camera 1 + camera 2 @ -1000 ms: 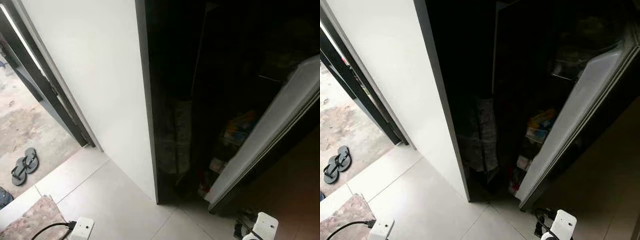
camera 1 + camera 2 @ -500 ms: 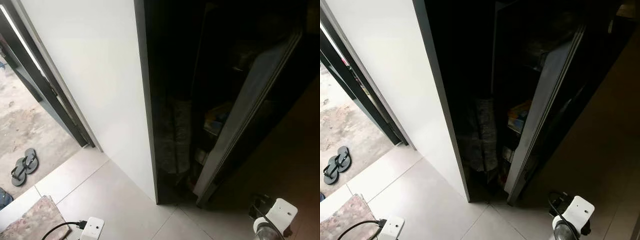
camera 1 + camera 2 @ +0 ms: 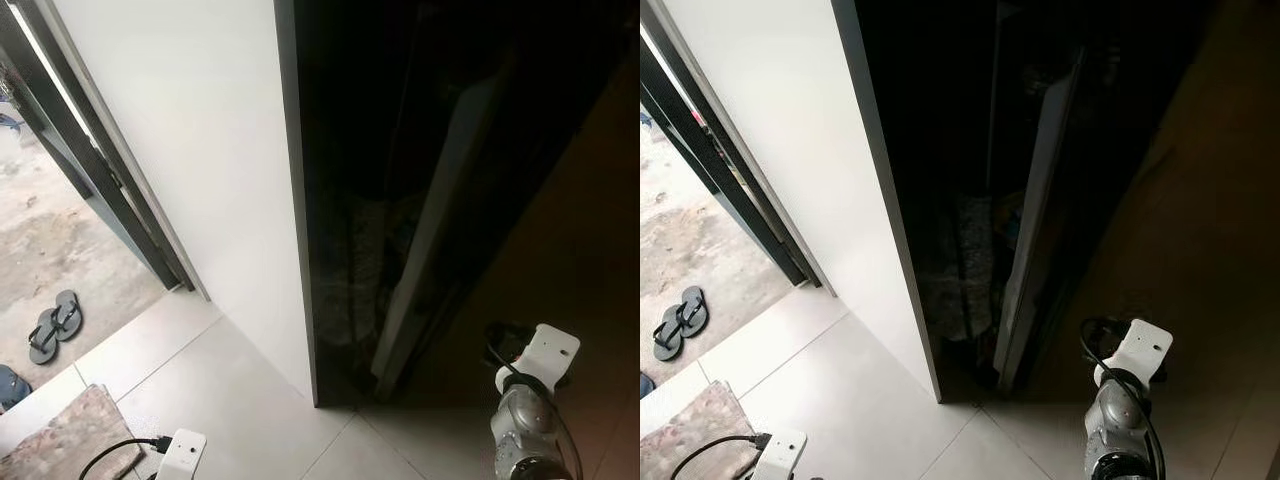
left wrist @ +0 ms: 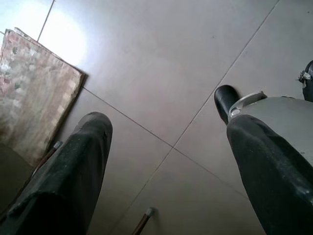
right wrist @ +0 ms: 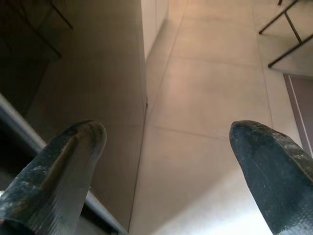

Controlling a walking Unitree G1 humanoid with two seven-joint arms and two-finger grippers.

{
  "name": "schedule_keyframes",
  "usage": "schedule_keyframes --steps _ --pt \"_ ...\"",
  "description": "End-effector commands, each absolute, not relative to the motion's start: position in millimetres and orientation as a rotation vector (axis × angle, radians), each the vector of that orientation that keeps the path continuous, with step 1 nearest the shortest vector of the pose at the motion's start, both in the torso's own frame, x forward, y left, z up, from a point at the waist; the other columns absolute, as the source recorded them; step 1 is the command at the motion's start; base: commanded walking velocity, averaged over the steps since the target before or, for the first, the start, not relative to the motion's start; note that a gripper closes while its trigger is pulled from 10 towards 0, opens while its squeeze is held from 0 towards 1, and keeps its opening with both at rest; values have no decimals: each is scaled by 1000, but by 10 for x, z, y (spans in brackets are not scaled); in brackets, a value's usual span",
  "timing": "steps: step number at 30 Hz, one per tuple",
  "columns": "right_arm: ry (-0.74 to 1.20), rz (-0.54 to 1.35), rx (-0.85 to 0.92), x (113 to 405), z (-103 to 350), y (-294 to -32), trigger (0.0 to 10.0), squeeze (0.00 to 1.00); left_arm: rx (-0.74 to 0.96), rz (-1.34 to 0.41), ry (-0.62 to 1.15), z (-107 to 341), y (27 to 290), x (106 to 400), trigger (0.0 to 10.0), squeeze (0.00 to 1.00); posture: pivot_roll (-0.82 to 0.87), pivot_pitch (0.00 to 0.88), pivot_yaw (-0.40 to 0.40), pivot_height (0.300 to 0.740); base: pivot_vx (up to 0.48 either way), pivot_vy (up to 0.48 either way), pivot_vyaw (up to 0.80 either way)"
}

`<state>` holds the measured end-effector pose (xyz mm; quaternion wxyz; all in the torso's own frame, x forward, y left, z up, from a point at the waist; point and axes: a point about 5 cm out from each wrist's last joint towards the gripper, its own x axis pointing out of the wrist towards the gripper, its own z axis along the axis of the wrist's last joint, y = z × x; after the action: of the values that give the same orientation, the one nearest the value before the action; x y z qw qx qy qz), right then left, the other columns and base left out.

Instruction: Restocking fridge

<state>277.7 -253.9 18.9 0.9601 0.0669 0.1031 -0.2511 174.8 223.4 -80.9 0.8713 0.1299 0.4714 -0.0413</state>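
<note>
Fridge: I see the tall dark fridge with its grey-edged door (image 3: 430,230) nearly shut, only a narrow gap left; it stands ahead of and just left of my right arm.
Right tool (image 5: 166,161): released, its two black fingers (image 5: 58,171) spread wide, nothing between them; past them I see the door's edge and pale floor tiles.
Left tool (image 4: 166,166): also spread and empty, pointing down at the tiled floor (image 4: 161,63) near a patterned pink doormat (image 4: 34,83).
In the way: the white wall panel with a dark edge strip (image 3: 200,170) stands just left of the fridge gap.
Further off: a pair of grey flip-flops (image 3: 55,325) lies outside the dark-framed doorway (image 3: 90,160), well left of both tools.
Hard to make out: the fridge interior is almost black; I can only pick out a mottled grey patch (image 3: 365,260) low in the gap.
</note>
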Motion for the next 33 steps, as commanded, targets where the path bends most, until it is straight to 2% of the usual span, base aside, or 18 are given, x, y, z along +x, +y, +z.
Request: schedule_keyframes --steps 1,11,19,29,33 --pt "146 -478 122 2857 306 -2529 10000 0 289 -91 1017 -835 2298 1660 10000 0 23 88 52 740 0 0 0" --pt "21 -335 90 3105 613 -2382 10000 0 295 -88 1032 -843 2368 1596 10000 0 22 90 53 740 0 0 0" --pt "-92 -90 60 3379 992 -2115 10000 0 305 -87 1035 -838 2412 1577 10000 0 25 90 55 740 0 0 0" --pt "-139 -65 87 3431 1154 -2132 10000 0 303 -93 1033 -849 2340 1601 10000 0 27 88 55 740 0 0 0" --pt "-127 -13 75 3472 1190 -2048 10000 0 304 -97 1033 -853 2326 1600 10000 0 26 87 56 740 0 0 0"
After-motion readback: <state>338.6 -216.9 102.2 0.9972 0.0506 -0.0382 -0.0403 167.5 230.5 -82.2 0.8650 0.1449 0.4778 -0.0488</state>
